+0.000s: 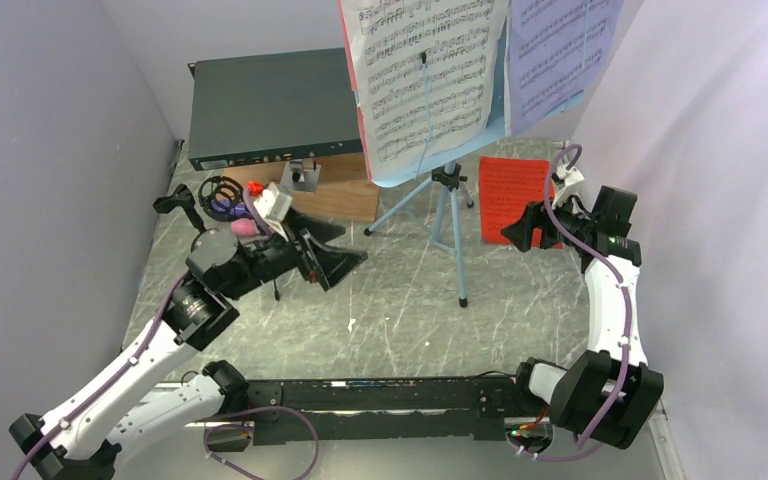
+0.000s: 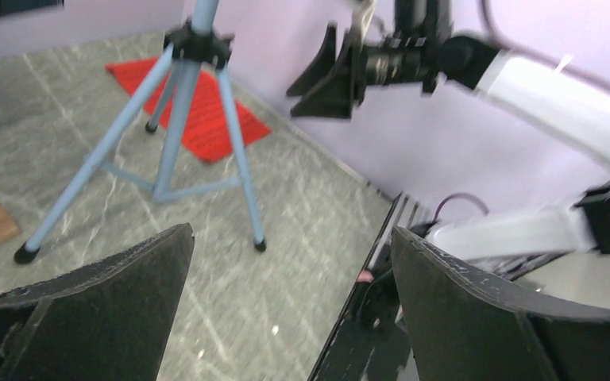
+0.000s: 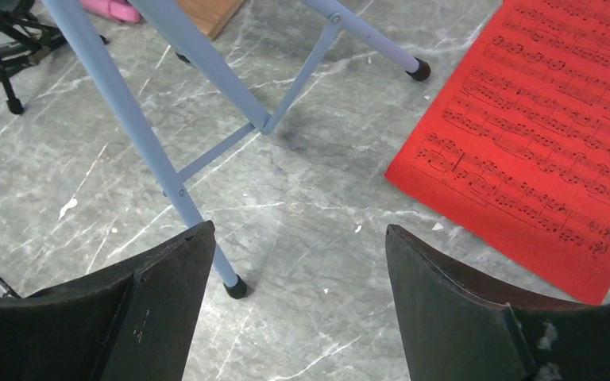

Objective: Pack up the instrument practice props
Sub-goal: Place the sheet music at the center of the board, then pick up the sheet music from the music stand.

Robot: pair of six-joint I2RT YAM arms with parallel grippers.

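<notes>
The tripod [image 1: 447, 215] stands mid-table [image 1: 400, 320] and carries the white sheet [image 1: 425, 80] and the lavender sheet [image 1: 555, 60] on its desk. The round holder [image 1: 222, 192], beside the board [image 1: 345, 190] and in front of the box [image 1: 270, 105], has the purple mic [image 1: 225, 206] in its ring. The pink mic [image 1: 243, 228] lies near it.

Left gripper [image 1: 345, 250]: fingers spread wide and gripping nothing, pointing at the tripod, which is well apart from it.

Right gripper [image 1: 516, 232]: fingers [image 3: 143, 317] apart and holding nothing. It is above the table. One tripod foot is well below the fingers, and the red sheet [image 3: 540, 135] lies flat below them too.
</notes>
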